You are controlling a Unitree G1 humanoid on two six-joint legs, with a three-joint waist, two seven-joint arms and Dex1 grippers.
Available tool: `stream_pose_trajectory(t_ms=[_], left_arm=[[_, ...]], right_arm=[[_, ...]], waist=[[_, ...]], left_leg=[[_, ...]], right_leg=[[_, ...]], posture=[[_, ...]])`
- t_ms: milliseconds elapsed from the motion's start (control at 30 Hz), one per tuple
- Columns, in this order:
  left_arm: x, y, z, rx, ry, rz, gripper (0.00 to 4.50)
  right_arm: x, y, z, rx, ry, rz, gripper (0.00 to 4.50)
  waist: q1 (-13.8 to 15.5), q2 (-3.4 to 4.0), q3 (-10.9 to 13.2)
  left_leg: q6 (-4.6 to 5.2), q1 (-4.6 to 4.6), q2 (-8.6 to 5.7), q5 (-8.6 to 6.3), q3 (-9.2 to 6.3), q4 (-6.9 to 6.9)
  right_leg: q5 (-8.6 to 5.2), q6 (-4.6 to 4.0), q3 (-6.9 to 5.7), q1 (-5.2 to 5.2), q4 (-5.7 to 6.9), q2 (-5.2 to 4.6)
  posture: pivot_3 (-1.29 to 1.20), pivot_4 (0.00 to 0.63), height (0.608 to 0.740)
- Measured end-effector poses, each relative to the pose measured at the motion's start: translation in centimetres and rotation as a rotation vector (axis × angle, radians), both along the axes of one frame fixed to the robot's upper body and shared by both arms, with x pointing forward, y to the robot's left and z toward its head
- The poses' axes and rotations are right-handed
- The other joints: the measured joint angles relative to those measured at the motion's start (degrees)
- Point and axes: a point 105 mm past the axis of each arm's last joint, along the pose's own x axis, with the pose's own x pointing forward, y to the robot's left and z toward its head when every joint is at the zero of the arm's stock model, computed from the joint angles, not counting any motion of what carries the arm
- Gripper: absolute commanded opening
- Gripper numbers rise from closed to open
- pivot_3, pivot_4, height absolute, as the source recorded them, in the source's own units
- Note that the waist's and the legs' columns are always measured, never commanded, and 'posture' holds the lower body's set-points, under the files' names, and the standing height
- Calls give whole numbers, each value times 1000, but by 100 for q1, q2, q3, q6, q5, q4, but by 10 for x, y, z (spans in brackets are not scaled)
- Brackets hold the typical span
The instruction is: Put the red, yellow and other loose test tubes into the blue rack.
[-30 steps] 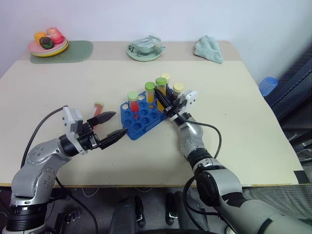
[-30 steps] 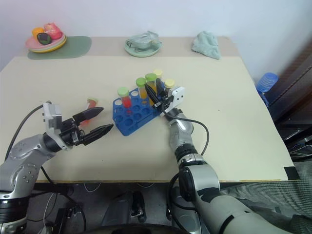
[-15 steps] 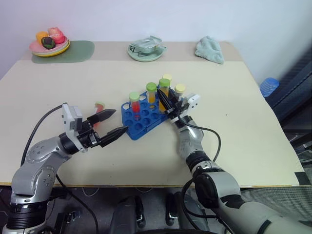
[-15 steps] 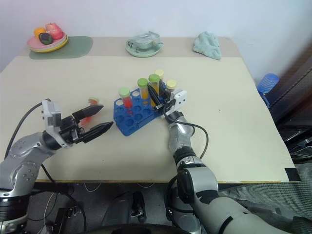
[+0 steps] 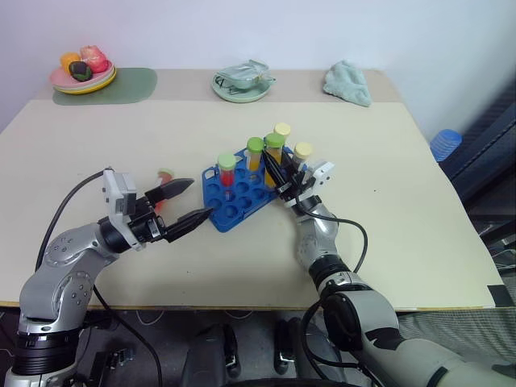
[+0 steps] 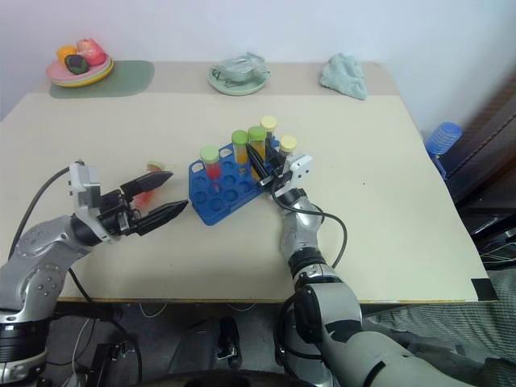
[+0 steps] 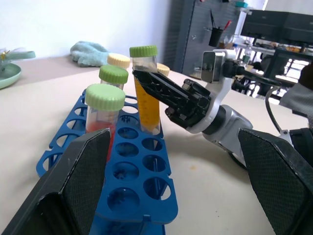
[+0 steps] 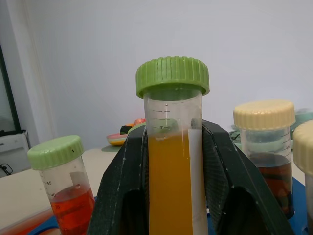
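Observation:
The blue rack (image 5: 234, 200) stands mid-table with several capped tubes upright in it. Among them are a red tube with a green cap (image 5: 226, 166) and two cream-capped tubes (image 5: 302, 151). My right gripper (image 5: 272, 164) is shut on a yellow tube with a green cap (image 8: 171, 161). That tube stands upright with its lower end at the rack's far right holes. My left gripper (image 5: 198, 200) is open, level with the rack's left end and a little short of it. A loose red tube (image 5: 164, 175) lies on the table just behind its upper finger.
At the back left, a plate of toy fruit (image 5: 81, 76) sits on a green mat (image 5: 121, 85). Behind the rack are a green dish (image 5: 240, 83) and a teal cloth (image 5: 347, 83). A blue object (image 5: 443, 143) stands beyond the table's right edge.

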Motion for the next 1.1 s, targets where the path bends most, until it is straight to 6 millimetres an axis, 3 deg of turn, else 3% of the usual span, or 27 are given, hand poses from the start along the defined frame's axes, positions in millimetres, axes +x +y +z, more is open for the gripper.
stream_pose_trajectory(t_ms=[1100], left_arm=[[-1,2,-2,-7,12,13,4242]], right_arm=[[6,4,2,27,30,-26,829]], waist=[[-7,1,1]], left_leg=[[-1,0,0,0,0,-1]], right_leg=[[0,0,0,-1,-1,-1]], posture=[[0,150,740]])
